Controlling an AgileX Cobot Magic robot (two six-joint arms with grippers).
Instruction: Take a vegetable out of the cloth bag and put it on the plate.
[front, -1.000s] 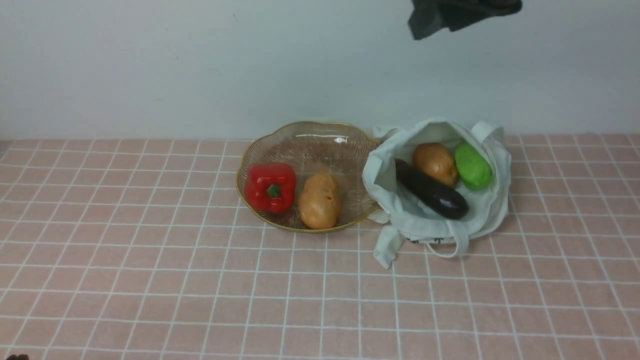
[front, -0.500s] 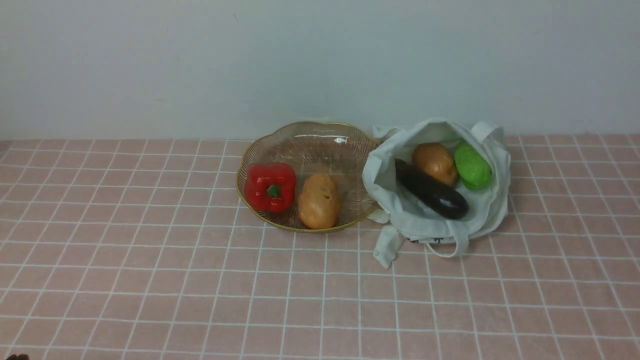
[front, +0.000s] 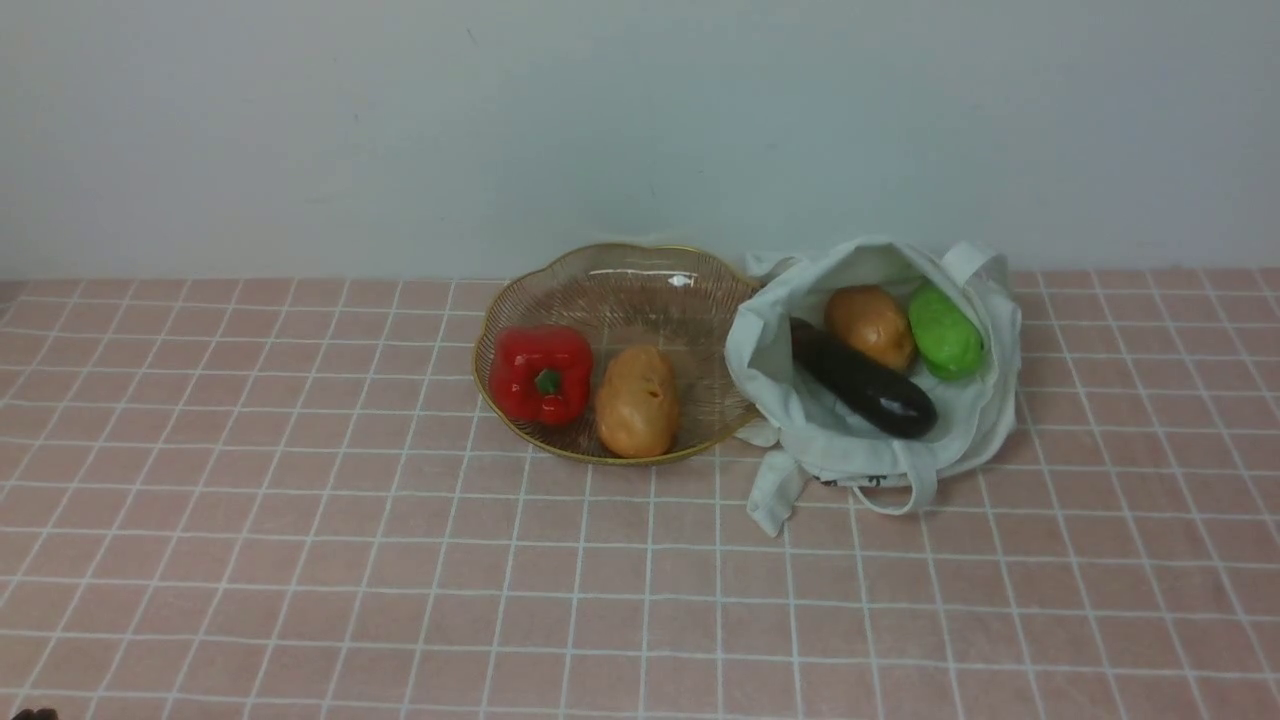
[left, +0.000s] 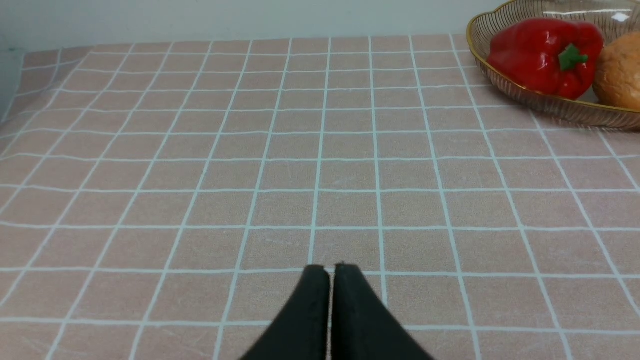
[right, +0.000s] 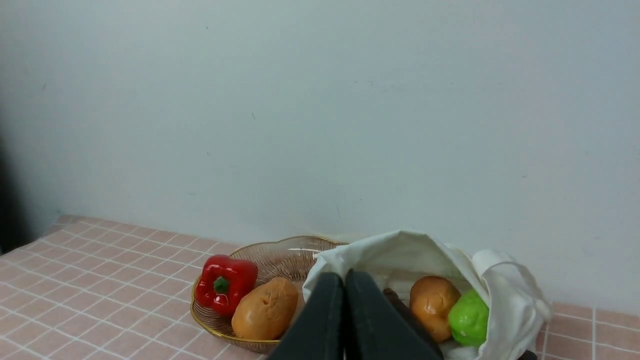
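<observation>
In the middle of the front view, the plate (front: 640, 290) is sitting on the pink checked table (front: 300, 560), close to the wall. The potato (front: 638, 402) is lying in the lower right part of the plate. The red pepper (front: 541, 373) is resting just beside it on the left, in the same plate. Right of centre, the cloth bag (front: 860, 455) is slumping on the table with its mouth gaping and its cloth reaching the plate's right rim. Inside the bag a dark aubergine (front: 865, 381) is lying slantwise, a smaller potato (front: 871, 325) is sitting above it, and a green vegetable (front: 945, 333) is lying at the upper right.

In the left wrist view, the left fingers (left: 322, 277) are pressing together over bare table, gripping nothing. In the right wrist view, the right fingers (right: 336, 287) are likewise meeting tip to tip with nothing between them. They are showing in front of the bag's mouth, though I cannot tell how far from it.
</observation>
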